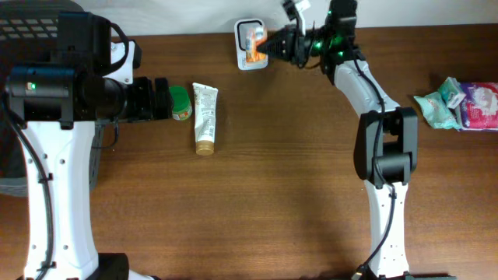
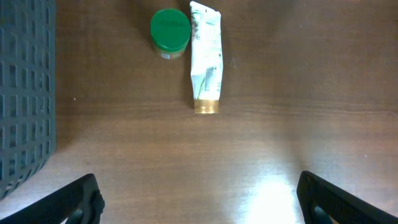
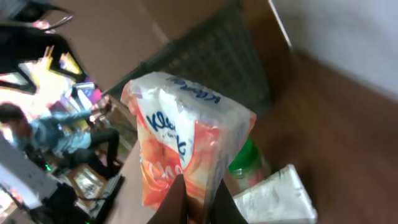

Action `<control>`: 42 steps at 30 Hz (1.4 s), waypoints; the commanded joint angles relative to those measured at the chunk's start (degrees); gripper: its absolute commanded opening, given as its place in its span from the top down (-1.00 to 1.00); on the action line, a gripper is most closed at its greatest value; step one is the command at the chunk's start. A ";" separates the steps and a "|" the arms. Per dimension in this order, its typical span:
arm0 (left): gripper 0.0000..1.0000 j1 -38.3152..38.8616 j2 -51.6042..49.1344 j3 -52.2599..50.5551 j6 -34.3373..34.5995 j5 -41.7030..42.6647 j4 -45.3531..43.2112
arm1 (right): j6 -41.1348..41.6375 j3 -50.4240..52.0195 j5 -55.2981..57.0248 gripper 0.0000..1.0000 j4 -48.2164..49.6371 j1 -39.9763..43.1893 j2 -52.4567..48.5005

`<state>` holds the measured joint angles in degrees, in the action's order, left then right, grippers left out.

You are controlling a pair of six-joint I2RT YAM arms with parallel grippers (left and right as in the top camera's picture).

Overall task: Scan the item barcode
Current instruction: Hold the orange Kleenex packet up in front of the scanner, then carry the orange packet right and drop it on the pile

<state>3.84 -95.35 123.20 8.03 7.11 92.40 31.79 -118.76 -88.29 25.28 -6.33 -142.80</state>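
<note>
- The tissue pack (image 3: 186,137) is gripped at its lower edge by the closed jaws of the right gripper (image 3: 199,208), so its printed faces are left exposed.
- In the upper centre of the overhead view it is held just in front of the white scanner (image 1: 243,29), presumably for its barcode to be read.
- The left gripper (image 2: 199,202) is seen with jaws wide open and empty over the table (image 2: 280,124), near a tube (image 2: 206,59) and green-lidded jar (image 2: 170,30), apparently parked clear.

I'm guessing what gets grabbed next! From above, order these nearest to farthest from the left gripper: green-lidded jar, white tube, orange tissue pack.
1. Green-lidded round jar, just in front of the left gripper.
2. White gold-capped tube, just beyond the jar.
3. Orange tissue pack, far back, in the right gripper.
</note>
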 commanded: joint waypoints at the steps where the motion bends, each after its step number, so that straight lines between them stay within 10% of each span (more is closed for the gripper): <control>1: -0.98 -0.26 0.98 0.09 0.48 0.61 0.04 | 18.01 -0.52 -0.66 0.92 11.91 0.85 2.97; 18: -0.98 -0.26 0.98 0.09 0.48 0.61 0.04 | 30.36 -0.26 -0.61 0.92 16.96 1.90 2.80; 26: -0.98 -0.26 0.98 0.09 0.48 0.61 0.04 | 24.90 -0.28 33.57 0.92 -17.70 1.90 2.78; 36: -0.98 -0.26 0.98 0.09 0.48 0.61 0.04 | -4.17 -4.04 59.04 0.92 -63.19 8.17 7.30; 42: -0.98 -0.26 0.98 0.09 0.50 0.61 0.04 | -23.71 -6.91 110.55 0.92 -86.58 5.90 15.13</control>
<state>3.84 -95.35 123.20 8.03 7.14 92.38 18.79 -124.09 -5.98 -57.21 2.90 -130.89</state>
